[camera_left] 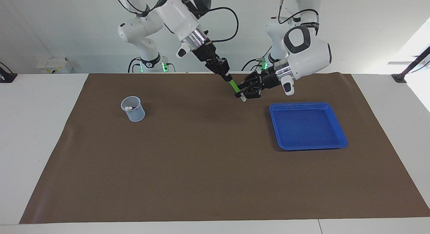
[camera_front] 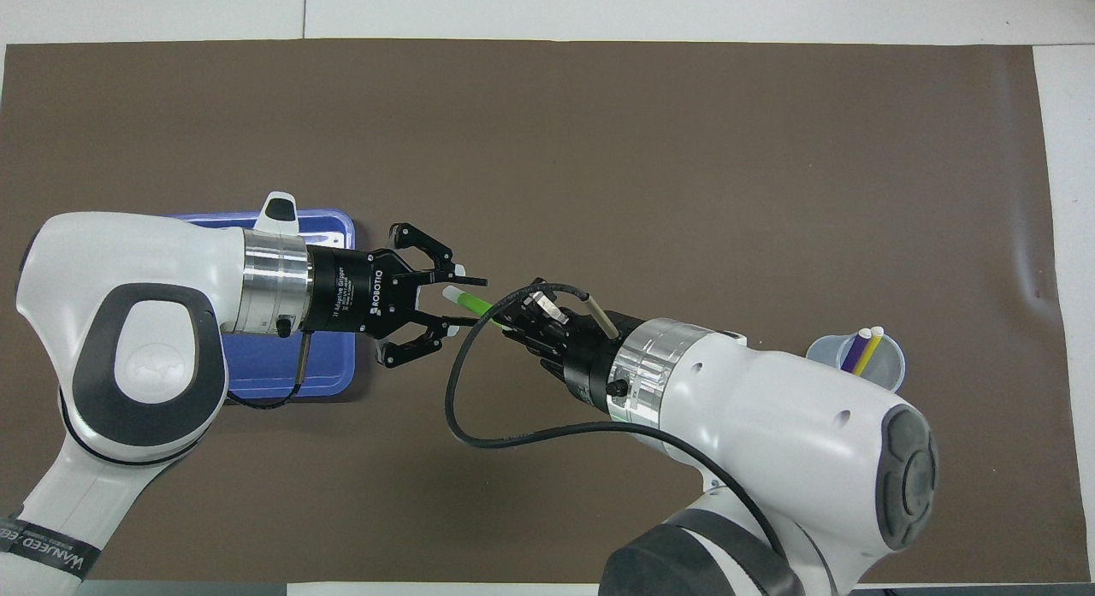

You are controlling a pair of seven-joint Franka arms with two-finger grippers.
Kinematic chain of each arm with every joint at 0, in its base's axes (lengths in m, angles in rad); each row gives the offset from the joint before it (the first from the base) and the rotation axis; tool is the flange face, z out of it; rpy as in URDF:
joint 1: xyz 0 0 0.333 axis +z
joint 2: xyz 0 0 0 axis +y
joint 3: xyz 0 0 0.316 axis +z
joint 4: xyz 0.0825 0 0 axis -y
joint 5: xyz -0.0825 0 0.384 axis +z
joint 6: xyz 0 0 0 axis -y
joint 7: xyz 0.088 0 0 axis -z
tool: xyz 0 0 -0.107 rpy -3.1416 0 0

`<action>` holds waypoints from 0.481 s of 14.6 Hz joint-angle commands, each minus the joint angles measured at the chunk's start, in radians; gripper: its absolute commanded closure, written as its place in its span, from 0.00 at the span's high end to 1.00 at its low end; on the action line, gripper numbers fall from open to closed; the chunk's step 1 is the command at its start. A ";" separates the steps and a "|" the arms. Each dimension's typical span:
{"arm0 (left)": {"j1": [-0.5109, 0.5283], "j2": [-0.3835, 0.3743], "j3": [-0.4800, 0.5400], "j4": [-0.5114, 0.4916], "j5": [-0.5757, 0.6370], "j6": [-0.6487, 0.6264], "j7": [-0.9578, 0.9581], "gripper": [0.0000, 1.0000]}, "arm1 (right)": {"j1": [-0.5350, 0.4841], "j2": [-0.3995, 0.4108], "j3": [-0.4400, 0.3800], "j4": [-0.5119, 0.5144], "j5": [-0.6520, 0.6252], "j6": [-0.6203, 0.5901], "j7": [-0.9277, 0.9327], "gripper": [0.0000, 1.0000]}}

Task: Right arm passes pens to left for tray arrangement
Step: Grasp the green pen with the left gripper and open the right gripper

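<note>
The right gripper [camera_left: 227,77] [camera_front: 506,316] is shut on the green pen [camera_left: 234,86] [camera_front: 476,305] and holds it slanted in the air over the mat, beside the blue tray [camera_left: 308,105] [camera_front: 329,375]. The pen's pale end points at the left gripper [camera_left: 245,94] [camera_front: 464,301]. That gripper's fingers stand on either side of the pale end, partly closed, with a gap still showing. The purple pen [camera_front: 854,351] and the yellow pen [camera_front: 869,351] stand in a translucent cup [camera_left: 133,109] [camera_front: 890,372] toward the right arm's end of the table.
A brown mat [camera_left: 201,167] [camera_front: 599,134] covers most of the white table. The left arm hides much of the tray in the overhead view. A black cable [camera_front: 462,408] loops from the right wrist.
</note>
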 commanded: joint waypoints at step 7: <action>-0.003 -0.032 0.009 -0.025 -0.020 0.026 -0.001 0.00 | -0.007 -0.024 -0.001 -0.021 0.025 0.002 -0.013 0.39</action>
